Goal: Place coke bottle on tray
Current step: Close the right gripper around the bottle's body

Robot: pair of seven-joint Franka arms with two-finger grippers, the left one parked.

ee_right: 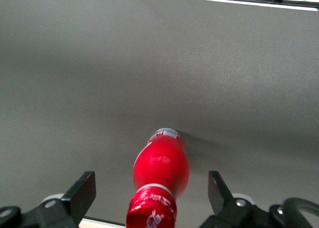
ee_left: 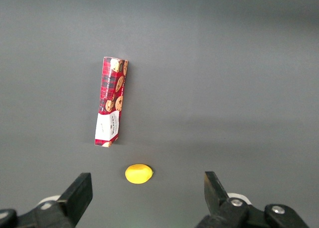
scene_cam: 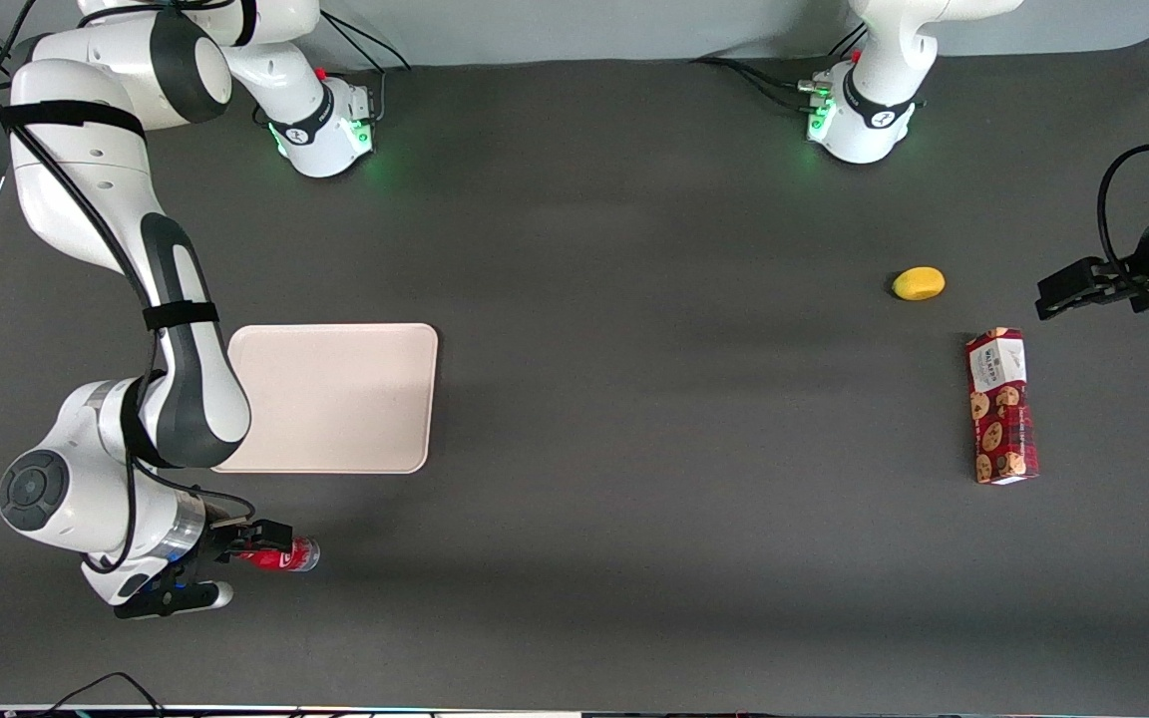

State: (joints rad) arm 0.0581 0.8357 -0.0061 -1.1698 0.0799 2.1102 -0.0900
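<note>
Red and slim, the coke bottle [ee_right: 162, 175] stands between the gripper's [ee_right: 150, 190] wide-spread fingers [ee_right: 82, 190], cap up, nearer the front camera than the beige-pink tray [scene_cam: 335, 394].

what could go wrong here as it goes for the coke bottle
The hand is open around the coke bottle, which stands upright on the mat, so it may tip as the fingers close. The tray lies farther from the front camera, and its raised rim could catch a bottle carried low.
</note>
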